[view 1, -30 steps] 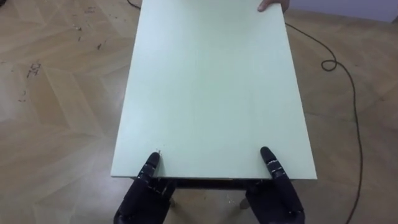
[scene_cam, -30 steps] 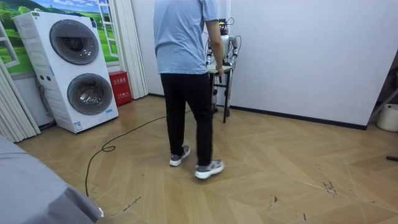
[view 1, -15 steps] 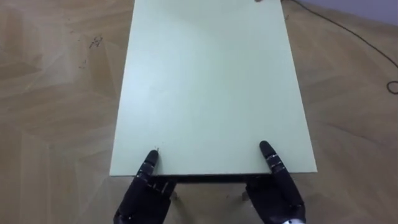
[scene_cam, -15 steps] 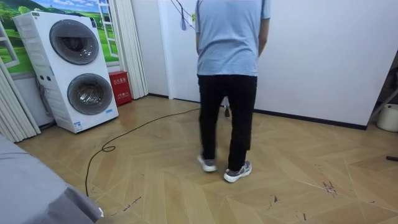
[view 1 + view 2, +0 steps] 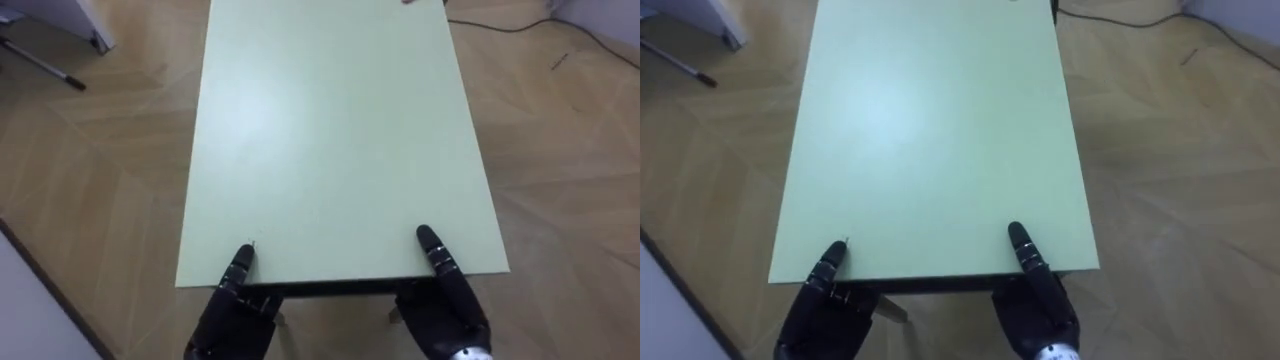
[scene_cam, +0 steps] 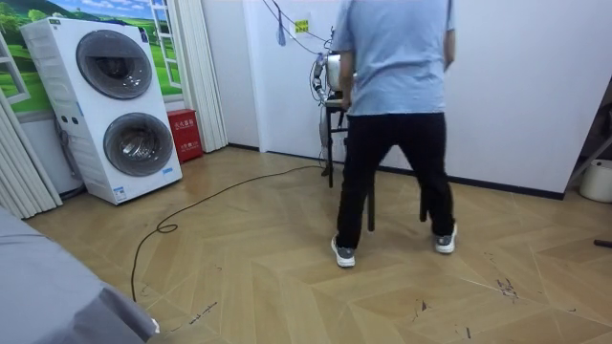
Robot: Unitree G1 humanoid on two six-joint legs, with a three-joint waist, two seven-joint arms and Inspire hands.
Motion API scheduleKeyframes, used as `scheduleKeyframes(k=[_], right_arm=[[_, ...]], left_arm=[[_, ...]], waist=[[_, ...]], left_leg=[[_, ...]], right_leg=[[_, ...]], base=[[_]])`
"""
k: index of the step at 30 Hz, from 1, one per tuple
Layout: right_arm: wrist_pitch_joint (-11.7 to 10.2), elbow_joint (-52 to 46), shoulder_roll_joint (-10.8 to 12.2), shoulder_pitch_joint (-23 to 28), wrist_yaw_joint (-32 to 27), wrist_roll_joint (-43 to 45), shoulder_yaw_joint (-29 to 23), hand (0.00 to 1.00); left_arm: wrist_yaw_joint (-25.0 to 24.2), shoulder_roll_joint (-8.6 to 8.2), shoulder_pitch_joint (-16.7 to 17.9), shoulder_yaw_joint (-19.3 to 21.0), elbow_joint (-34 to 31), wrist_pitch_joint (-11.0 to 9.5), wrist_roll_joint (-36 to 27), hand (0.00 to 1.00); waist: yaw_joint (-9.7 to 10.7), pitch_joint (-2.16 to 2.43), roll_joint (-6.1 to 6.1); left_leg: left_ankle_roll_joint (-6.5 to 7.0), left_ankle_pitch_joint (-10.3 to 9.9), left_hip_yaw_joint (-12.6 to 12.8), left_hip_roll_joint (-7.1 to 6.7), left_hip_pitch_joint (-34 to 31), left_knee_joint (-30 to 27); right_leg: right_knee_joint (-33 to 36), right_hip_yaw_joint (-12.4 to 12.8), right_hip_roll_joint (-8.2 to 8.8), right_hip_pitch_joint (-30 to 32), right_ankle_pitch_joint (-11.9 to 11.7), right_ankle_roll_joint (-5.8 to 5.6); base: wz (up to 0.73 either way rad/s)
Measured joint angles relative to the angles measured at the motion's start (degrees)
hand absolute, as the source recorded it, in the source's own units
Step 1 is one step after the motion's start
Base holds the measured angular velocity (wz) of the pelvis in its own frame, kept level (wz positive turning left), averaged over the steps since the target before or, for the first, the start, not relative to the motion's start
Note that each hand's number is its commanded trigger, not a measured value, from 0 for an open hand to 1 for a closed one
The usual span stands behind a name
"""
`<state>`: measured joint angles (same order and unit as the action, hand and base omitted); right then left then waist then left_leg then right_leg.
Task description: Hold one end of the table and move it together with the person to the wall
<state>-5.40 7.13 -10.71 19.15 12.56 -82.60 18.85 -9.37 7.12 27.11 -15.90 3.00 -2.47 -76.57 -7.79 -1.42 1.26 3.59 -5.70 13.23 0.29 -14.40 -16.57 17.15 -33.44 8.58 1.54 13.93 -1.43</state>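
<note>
Table is held at both short ends: the robot has the near end and a person has the far one. In the room view the person stands with their back to the camera, legs spread wide, close to the white wall, and hides most of the robot.

The left robot hand grips the near edge by its left corner. Its thumb lies flat on the top and the rest of the hand is clamped beneath the rim. The right robot hand holds the right corner the same way. The top is bare, so nothing can slide off.

The step in hand looks to be carrying while walking, and doing it well is mostly a matter of matching the partner:
- Hold both hands at one height so the top stays level across its width.
- Hold the pinch firm but let the arms give a little, so the person's steps are followed and not fought.
- Avoid pushing or pulling along the length, which would shove the person or drag the edge out of the hold.
- Turn gradually, because with the wall this near a quick swing could clip a corner.
</note>
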Motion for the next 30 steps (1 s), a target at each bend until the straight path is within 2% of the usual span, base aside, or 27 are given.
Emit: scheduleKeyframes(k=[4, 6, 7, 8, 9, 10, 11, 12, 13, 14, 15, 16, 17, 19, 22, 24, 27, 30], right_arm=[[0.1, 0.0, -0.1, -0.3, -0.5, 0.7, 0.0, 1.00], [0.2, 0.0, -0.1, -0.4, -0.7, 0.8, 0.1, 1.00], [0.2, 0.0, 0.0, -0.4, -0.7, 0.8, 0.1, 1.00], [0.2, 0.0, -0.1, -0.3, -0.7, 1.2, 0.0, 1.00], [0.2, 0.0, 0.4, -0.2, -0.7, 1.6, -0.1, 1.00], [0.2, 0.0, 0.8, 0.0, -0.7, 1.7, -0.2, 1.00], [0.1, 0.0, 1.1, 0.0, -0.7, 1.7, -0.3, 1.00], [0.1, 0.0, 1.1, 0.0, -0.7, 1.4, -0.2, 1.00], [0.1, 0.1, 1.2, 0.2, -0.7, 1.3, -0.2, 1.00], [0.1, 0.1, 1.2, 0.7, -0.7, 0.8, 0.0, 1.00], [0.1, 0.1, 1.6, 1.4, -0.7, 0.8, 0.0, 1.00], [0.1, 0.1, 1.6, 1.8, -0.7, 0.7, 0.0, 1.00], [0.2, 0.2, 1.6, 1.9, -0.7, 0.6, 0.0, 1.00], [0.4, 0.2, 1.6, 2.0, -0.7, 0.4, 0.1, 1.00], [0.5, 0.2, 1.8, 1.9, -1.0, 0.3, 0.3, 1.00], [0.5, 0.2, 1.9, 1.7, -1.2, 0.3, 0.6, 1.00], [0.5, 0.2, 1.9, 1.5, -1.3, 0.3, 0.7, 1.00], [0.4, 0.2, 1.7, 0.8, -1.6, 0.4, 0.7, 1.00]], left_arm=[[0.3, -0.03, 0.6, -0.1, 0.0, 0.0, -0.3, 1.00], [0.3, -0.06, 0.7, -0.2, 0.0, 0.0, -0.3, 1.00], [0.3, -0.06, 0.7, -0.2, 0.0, 0.0, -0.3, 1.00], [0.3, 0.01, 0.7, -0.2, 0.0, 0.0, -0.2, 1.00], [0.3, 0.13, 0.7, -0.1, 0.0, -0.1, -0.1, 1.00], [0.3, 0.20, 0.6, -0.2, 0.0, -0.2, -0.1, 1.00], [0.3, 0.15, 0.4, -0.4, 0.0, -0.9, -0.1, 1.00], [0.3, 0.23, 0.4, -0.6, 0.0, -1.3, -0.3, 1.00], [0.3, 0.40, 0.4, -0.7, 0.0, -1.3, -0.2, 1.00], [0.3, 0.72, 0.4, -0.8, 0.0, -1.3, -0.2, 1.00], [0.3, 1.25, 0.3, -0.9, 0.1, -1.2, -0.2, 1.00], [0.3, 1.39, 0.3, -1.1, 0.2, -1.2, -0.1, 1.00], [0.3, 1.42, 0.5, -1.0, 0.4, -1.2, 0.0, 1.00], [0.3, 1.68, 0.6, -1.0, 0.4, -1.2, 0.0, 1.00], [0.3, 1.70, 0.7, -0.9, 0.4, -1.6, 0.0, 1.00], [0.3, 1.65, 0.8, -0.9, 0.4, -2.2, 0.0, 1.00], [0.3, 1.65, 0.8, -0.9, 0.4, -2.3, 0.0, 1.00], [0.3, 1.15, 0.8, -0.9, 0.4, -2.4, -0.3, 1.00]], waist=[[-0.7, -0.20, 0.33], [-1.4, -0.28, 0.46], [-1.4, -0.31, 0.51], [-1.2, -0.47, 0.77], [0.2, -0.57, 0.98], [0.8, -0.58, 0.98], [1.7, -0.61, 1.01], [1.8, -0.65, 1.09], [2.0, -0.64, 1.07], [2.9, -0.60, 0.85], [4.2, -0.48, 0.56], [4.6, -0.27, 0.49], [3.7, -0.22, 0.48], [2.8, -0.26, 0.35], [2.0, -0.21, -0.25], [1.0, -0.23, -1.02], [0.9, -0.40, -2.13], [0.0, -0.44, -2.28]], left_leg=[[0.76, -0.5, -1.2, -0.22, -0.2, -1.0], [1.35, -1.0, -2.5, -1.16, -0.5, -1.6], [1.48, -1.1, -2.8, -1.38, -0.4, -1.8], [1.89, -1.4, -4.6, -2.08, -0.6, -2.3], [2.07, -1.7, -7.1, -2.90, -1.1, -3.2], [2.30, -1.6, -8.3, -3.39, -1.2, -3.3], [3.08, -1.5, -11.5, -4.55, -1.3, -3.3], [3.29, -1.0, -15.0, -5.86, -1.3, -3.2], [3.30, -0.9, -16.0, -6.16, -1.1, -3.2], [3.16, -0.5, -18.1, -7.16, -1.0, -3.4], [2.68, -0.1, -20.0, -8.34, -0.9, -3.8], [2.60, 0.0, -20.5, -8.77, -0.8, -3.9], [2.44, 0.1, -20.6, -8.66, -0.4, -3.3], [2.29, 0.3, -21.4, -8.78, 0.4, -2.3], [2.58, 0.5, -23.2, -9.17, 1.1, -1.6], [2.60, 0.5, -23.8, -9.11, 1.7, -1.3], [2.62, 0.5, -24.7, -9.42, 1.8, -1.3], [2.64, 0.5, -26.1, -9.96, 1.5, -1.4]], right_leg=[[1.0, -0.5, 0.61, -0.6, 0.3, -0.44], [3.2, -0.1, 1.75, -0.4, 0.9, -1.51], [4.0, 0.3, 2.09, -0.3, 1.0, -1.67], [5.7, 1.2, 2.47, -0.2, 1.3, -1.76], [8.0, 3.6, 2.53, 0.6, 1.4, -1.54], [9.3, 6.1, 2.47, 1.1, 1.7, -1.14], [10.6, 12.4, 1.31, 3.1, 3.2, -0.69], [10.1, 18.0, -0.62, 5.7, 3.7, -0.25], [9.1, 20.3, -1.54, 6.7, 3.7, -0.23], [6.3, 23.2, -2.82, 8.1, 3.1, -0.03], [5.4, 24.8, -3.59, 8.7, -0.4, -0.30], [5.4, 25.1, -3.67, 8.4, -0.3, -0.37], [4.5, 24.5, -3.76, 7.8, -0.4, -0.53], [3.3, 23.7, -3.81, 6.2, -1.0, -0.08], [1.0, 22.3, -3.85, 4.1, -1.3, -0.02], [-1.2, 21.5, -4.27, 2.2, -2.0, 0.04], [-3.2, 22.1, -4.91, 0.5, -2.2, 0.15], [-3.7, 21.4, -4.94, 0.0, -2.2, 0.16]], base=[[0.24], [0.25], [0.41], [0.67], [0.81], [1.01], [0.81], [0.74], [0.81], [1.18], [1.25], [0.81], [0.31], [0.21], [0.29], [0.21], [0.45], [0.31]])
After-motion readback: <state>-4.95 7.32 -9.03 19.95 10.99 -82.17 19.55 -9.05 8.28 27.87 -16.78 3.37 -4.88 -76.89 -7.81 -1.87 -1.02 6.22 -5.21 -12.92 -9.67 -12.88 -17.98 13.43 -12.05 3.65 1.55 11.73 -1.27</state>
